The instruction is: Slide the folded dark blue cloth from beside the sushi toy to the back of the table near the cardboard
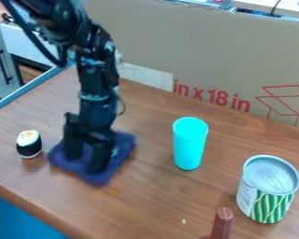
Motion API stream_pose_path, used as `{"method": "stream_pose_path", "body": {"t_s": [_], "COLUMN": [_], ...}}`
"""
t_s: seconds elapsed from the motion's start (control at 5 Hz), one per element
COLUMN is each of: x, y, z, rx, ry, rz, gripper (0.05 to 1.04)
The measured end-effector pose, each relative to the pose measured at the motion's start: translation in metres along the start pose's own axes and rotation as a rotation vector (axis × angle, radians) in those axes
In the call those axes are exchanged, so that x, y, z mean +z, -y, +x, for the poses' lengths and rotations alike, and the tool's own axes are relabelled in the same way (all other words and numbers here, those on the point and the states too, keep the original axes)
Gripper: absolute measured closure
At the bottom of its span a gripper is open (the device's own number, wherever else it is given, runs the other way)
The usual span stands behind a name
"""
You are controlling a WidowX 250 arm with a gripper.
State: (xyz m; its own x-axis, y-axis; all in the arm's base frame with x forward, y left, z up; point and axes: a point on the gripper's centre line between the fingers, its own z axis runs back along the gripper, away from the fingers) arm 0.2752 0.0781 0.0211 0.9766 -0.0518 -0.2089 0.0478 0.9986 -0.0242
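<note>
The purple cloth point(123, 144) is spread on the desk point(152, 191) right under the end effector point(84, 163), whose two fingers are held wide apart, with cloth seen between them and on both sides.

Setting: a robotics lab or similar test space, by appearance. Evidence: one black robot arm point(95, 56), cabled, over a wood-grain bench point(149, 196); one large cardboard panel point(202, 46), red-printed, standing behind; one grey cabinet front point(13, 58) with dark bar handle point(3, 65), left; one pale work surface point(255, 5) with assorted items and a dark cable point(275, 7), beyond the cardboard.
</note>
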Motion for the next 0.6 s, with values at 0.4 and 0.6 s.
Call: {"method": "stream_pose_path", "body": {"t_s": [0.4, 0.6], "x": [0.025, 0.03], "y": [-0.017, -0.023], "z": [0.086, 0.111], "rx": [-0.034, -0.032], "ry": [0.172, 0.182], "rz": [-0.014, -0.024], "gripper": [0.083, 0.083]}}
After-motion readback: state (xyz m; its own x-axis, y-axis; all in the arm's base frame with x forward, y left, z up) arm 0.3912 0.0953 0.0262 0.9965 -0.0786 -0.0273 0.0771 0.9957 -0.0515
